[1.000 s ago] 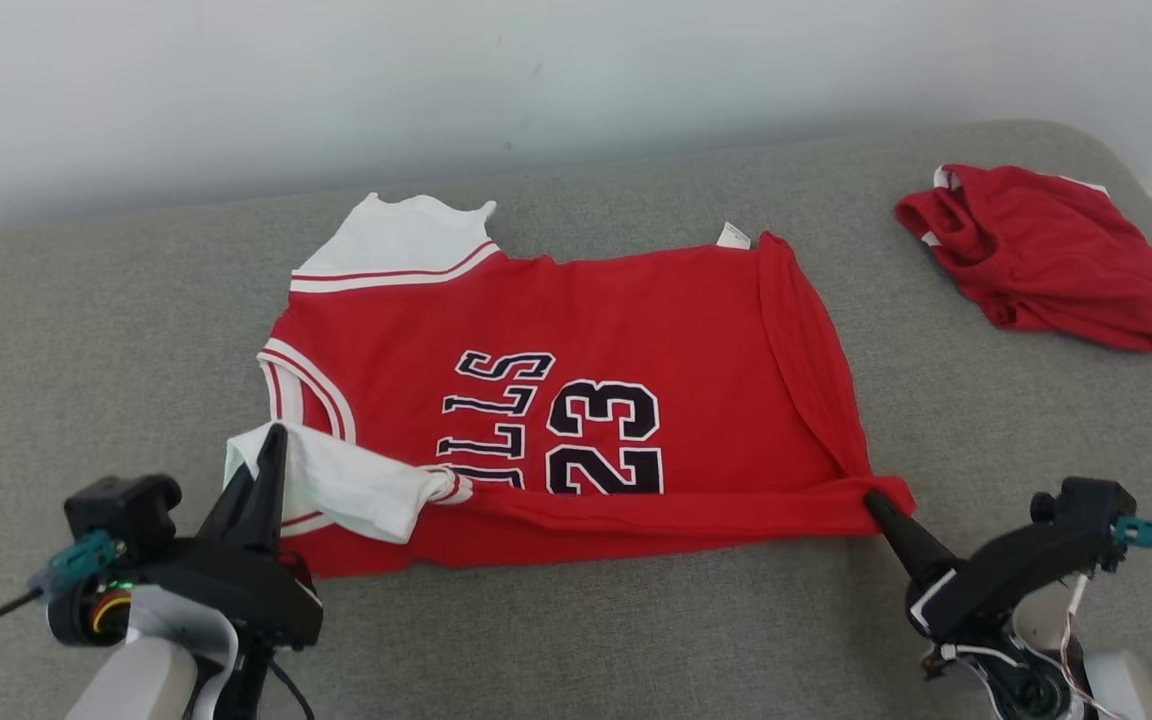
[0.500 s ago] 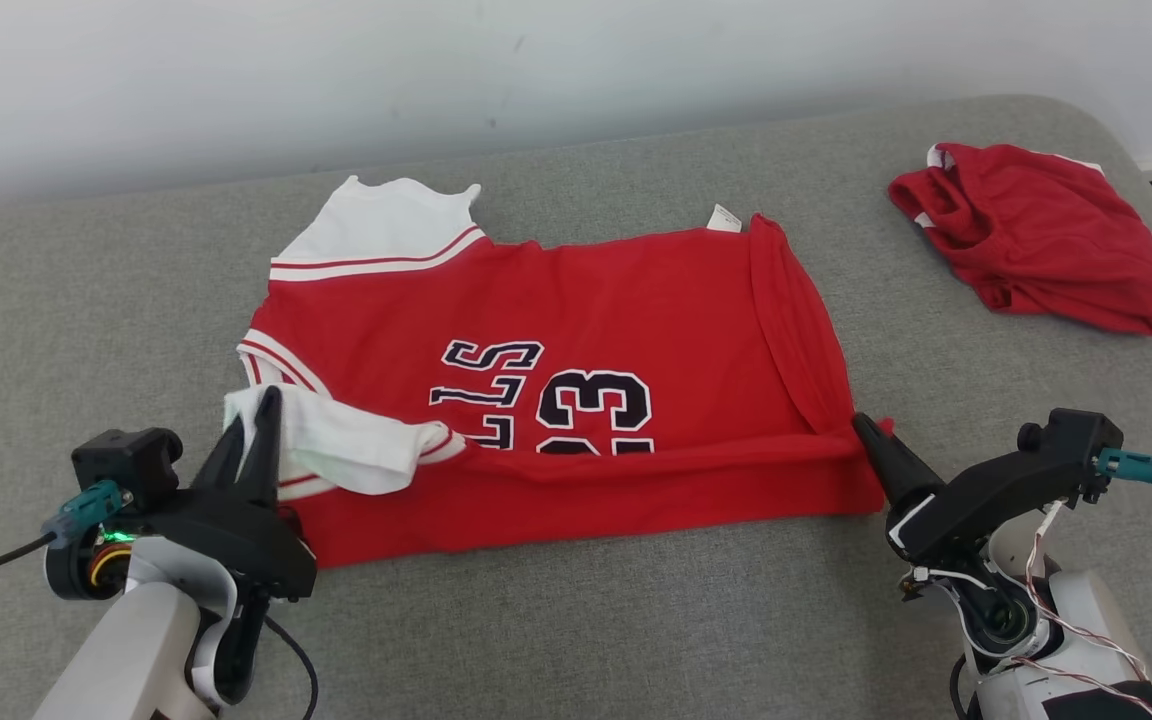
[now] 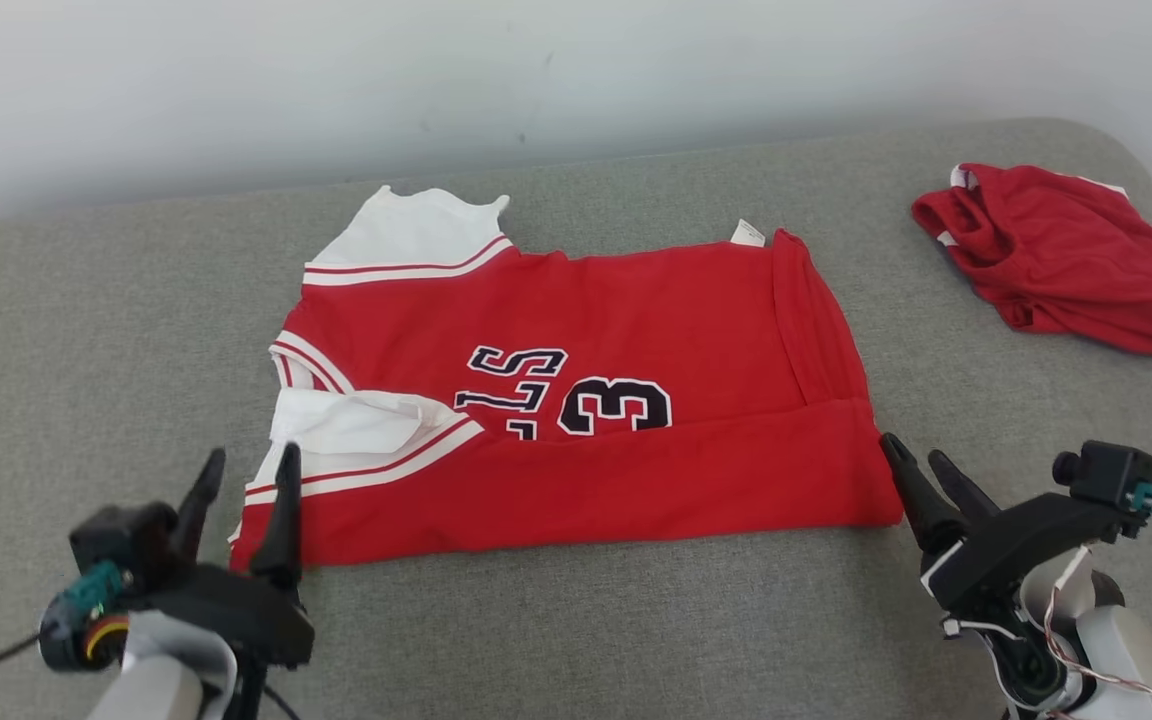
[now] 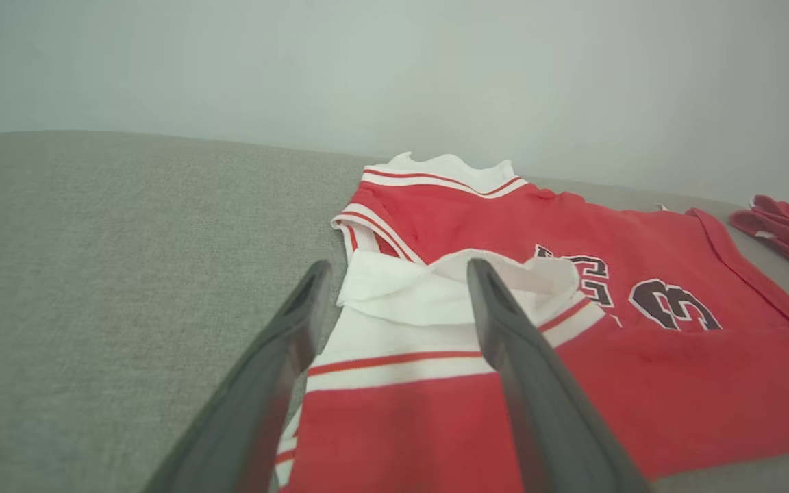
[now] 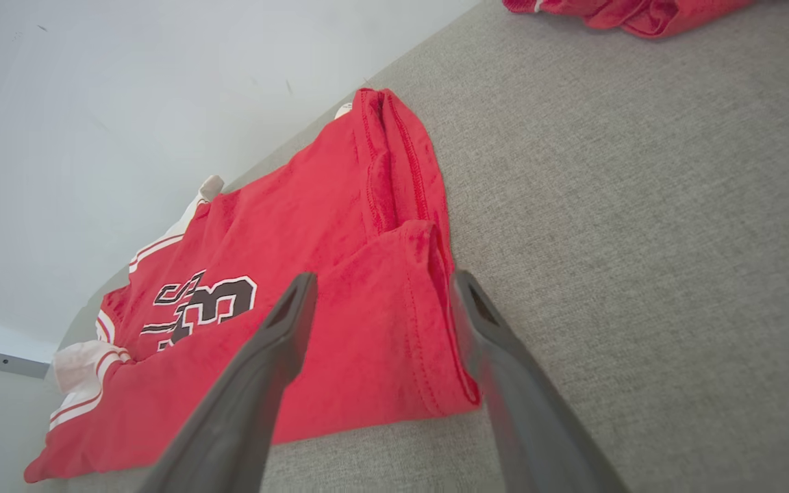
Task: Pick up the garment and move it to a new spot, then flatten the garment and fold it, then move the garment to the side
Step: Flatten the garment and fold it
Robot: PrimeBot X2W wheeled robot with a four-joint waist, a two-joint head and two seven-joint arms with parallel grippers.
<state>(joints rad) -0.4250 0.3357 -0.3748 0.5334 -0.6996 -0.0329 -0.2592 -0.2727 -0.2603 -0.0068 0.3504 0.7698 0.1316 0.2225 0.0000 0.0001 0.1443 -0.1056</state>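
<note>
The left gripper [image 3: 249,468], at 8 o'clock in the head view, has its jaws apart and empty at the near left corner of the jersey [image 3: 636,300]. The right gripper [image 3: 911,452], at 4 o'clock, is also spread and empty, just beside the hem corner. The jersey lies at centre on the grey cushion [image 3: 576,620], with its near edge folded over.

Risk: the bunched white sleeve [image 3: 366,425] probably creases into the next fold. A fingertip may snag the flap and open it.

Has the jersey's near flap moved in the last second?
Yes. The flap went farther toward the wall, over the printed number, which stayed put.
</note>
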